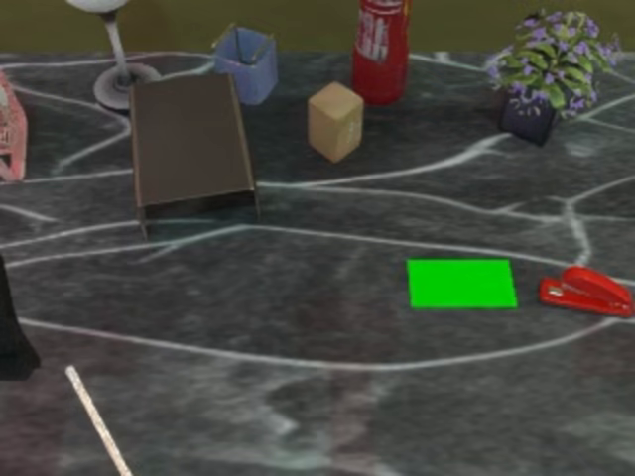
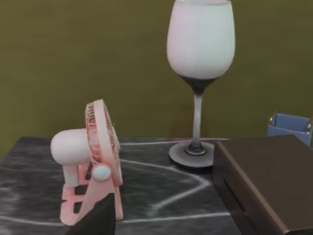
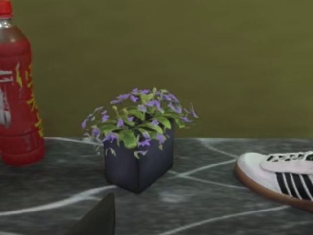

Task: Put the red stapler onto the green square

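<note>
Red stapler [image 1: 585, 292] lies untouched on worktop [image 1: 298, 327], just right of green square [image 1: 462, 284]; both arms parked, jaws' state unclear.

From above I see the green square [image 1: 462, 284] lying flat at about four o'clock from the table's [image 1: 298, 327] centre. The red stapler [image 1: 586, 292] sits just beside it at its three o'clock, apart from it, near the right edge. At twelve o'clock stand a tan box [image 1: 334, 121] and a red bottle [image 1: 382, 50]; a dark brown box [image 1: 190, 144] lies at ten o'clock. My left arm [image 1: 14, 332] shows as a dark shape at nine o'clock.
</note>
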`<state>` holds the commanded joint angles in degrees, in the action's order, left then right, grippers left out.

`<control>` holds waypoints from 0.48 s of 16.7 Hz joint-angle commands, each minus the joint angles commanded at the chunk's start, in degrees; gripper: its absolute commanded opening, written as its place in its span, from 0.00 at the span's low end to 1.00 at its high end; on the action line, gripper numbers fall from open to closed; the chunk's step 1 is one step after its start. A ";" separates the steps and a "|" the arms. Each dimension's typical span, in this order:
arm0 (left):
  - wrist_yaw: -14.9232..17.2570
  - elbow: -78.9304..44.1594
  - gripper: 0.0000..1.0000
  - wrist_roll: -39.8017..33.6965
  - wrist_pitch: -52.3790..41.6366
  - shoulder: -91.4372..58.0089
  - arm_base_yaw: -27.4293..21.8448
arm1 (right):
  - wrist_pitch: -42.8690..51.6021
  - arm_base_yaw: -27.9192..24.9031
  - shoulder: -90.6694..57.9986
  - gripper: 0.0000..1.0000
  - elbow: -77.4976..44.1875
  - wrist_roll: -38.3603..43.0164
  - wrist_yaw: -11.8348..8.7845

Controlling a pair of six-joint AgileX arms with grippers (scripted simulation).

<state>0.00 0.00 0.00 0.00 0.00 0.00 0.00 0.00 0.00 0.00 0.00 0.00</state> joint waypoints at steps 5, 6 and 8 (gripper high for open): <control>0.00 0.00 1.00 0.00 0.00 0.00 0.00 | 2.61 -0.62 -3.54 1.00 -3.47 -2.58 -0.19; 0.00 0.00 1.00 0.00 0.00 0.00 0.00 | 4.28 -0.94 -5.94 1.00 -5.77 -4.23 -0.23; 0.00 0.00 1.00 0.00 0.00 0.00 0.00 | 8.61 -1.66 -12.54 1.00 -11.77 -8.49 -0.24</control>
<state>0.00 0.00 0.00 0.00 0.00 0.00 8.61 -1.66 -12.54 -11.77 -8.49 -0.24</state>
